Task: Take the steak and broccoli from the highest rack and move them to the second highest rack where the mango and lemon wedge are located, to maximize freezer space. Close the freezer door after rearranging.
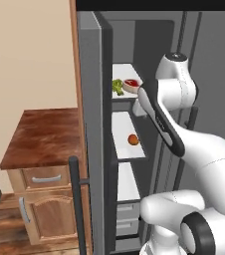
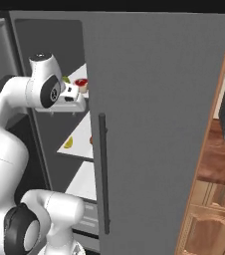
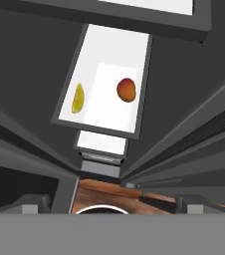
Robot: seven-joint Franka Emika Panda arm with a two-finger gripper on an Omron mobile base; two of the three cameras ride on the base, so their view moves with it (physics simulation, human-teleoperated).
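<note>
**Arm reaches into open freezer, 2 items on the top shelf**

Nearest to me, the freezer door (image 2: 154,129) stands swung open, a plain grey slab with a long dark bar handle (image 2: 103,172); I can read no brand, label or writing on it, nor anywhere else in the room. To the left of the freezer sits a wooden drawer cabinet (image 1: 42,199) with a dark wood top.

The white arm (image 1: 184,144) rises from the base and bends into the freezer (image 1: 97,124). Its gripper (image 2: 77,102) hangs at the height of the highest rack (image 1: 125,70), just in front of the food; the fingers are spread wide and pinch nothing.

Below it, the second highest rack (image 1: 122,134) carries the mango (image 1: 133,140), an orange-red ball, and in the hand view a yellow lemon wedge (image 3: 77,98) lies well apart from the mango on the same white panel.

Farther in, on the highest rack, the steak (image 1: 131,84), red with a pale rim, lies just beside the green broccoli (image 1: 117,87). Near the bottom sit 2 white drawers (image 1: 127,219).
</note>
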